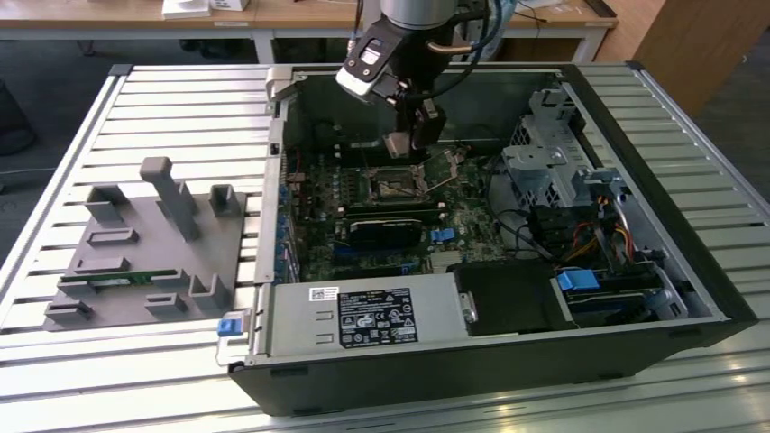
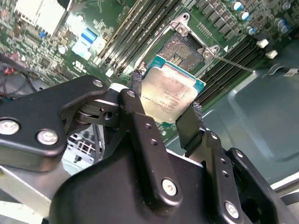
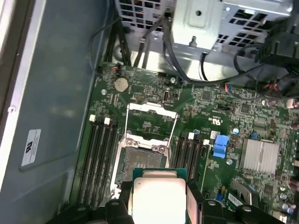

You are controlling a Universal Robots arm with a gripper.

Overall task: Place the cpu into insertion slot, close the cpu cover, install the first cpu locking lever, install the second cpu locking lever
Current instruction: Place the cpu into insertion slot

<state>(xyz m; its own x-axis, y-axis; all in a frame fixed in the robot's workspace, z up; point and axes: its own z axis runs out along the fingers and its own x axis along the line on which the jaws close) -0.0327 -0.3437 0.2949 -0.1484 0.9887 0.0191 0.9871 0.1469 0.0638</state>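
Since the gripper is clamped on the cpu by two opposite edges, the chip hangs above the slot, apart from it and not yet seated. In the exterior view this sits upper middle of the frame, inside the open case. Beyond the slot, the cover lies flipped open. Seating it well probably calls for a level chip, edges square to the slot, and a straight descent; its tilt is hard to judge here.

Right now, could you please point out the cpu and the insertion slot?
cpu (image 2: 170, 92): second wrist view, middle of its metal top.
insertion slot (image 3: 140, 159): first wrist view, its dark centre.
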